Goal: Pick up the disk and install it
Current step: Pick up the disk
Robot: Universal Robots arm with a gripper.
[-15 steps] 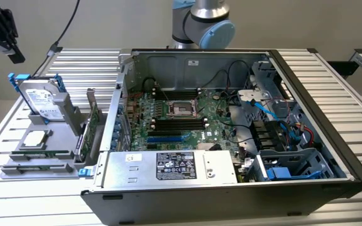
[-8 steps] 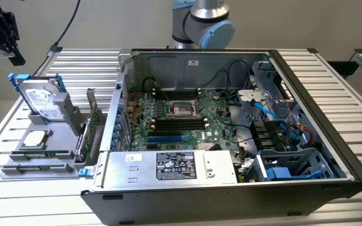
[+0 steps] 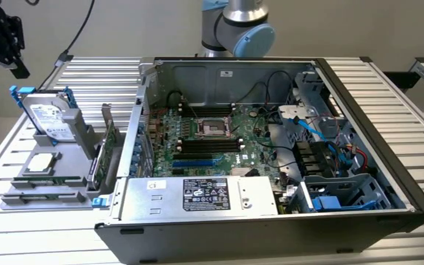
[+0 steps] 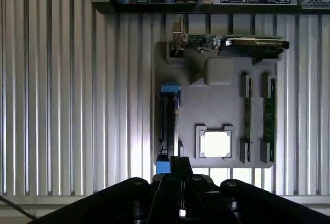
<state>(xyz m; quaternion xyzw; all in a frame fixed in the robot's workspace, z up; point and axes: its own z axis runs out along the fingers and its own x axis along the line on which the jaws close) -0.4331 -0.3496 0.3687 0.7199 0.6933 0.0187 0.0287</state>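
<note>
Currently, the hand (image 3: 18, 66) hangs in the air at the exterior view's far left, above the slatted surface (image 3: 388, 110) and well apart from every part. Note that its fingers are brought together and grip nothing. In the wrist view you look down past the hand (image 4: 180, 166) onto the grey parts holder (image 4: 216, 100).

Locate the disk (image 3: 46, 118) in that holder, which sits on the surface at the exterior view's left of the open computer case (image 3: 271, 221). The disk stands upright on its edge in a slot. Its labelled face is turned toward the exterior camera, and its blue carrier shows at the top corner. In the wrist view the disk (image 4: 167, 126) appears edge-on, just beside the hand's fingertips but not touching them.

Observe the other parts in the holder:
- The CPU chip (image 3: 39, 163) lies flat, near the disk.
- Two memory modules (image 3: 46, 181) stand on edge at the near end.
- The graphics card (image 3: 109, 146) stands on edge on the side next to the case.

Inside the case, the motherboard (image 3: 205, 138) lies exposed.
</note>
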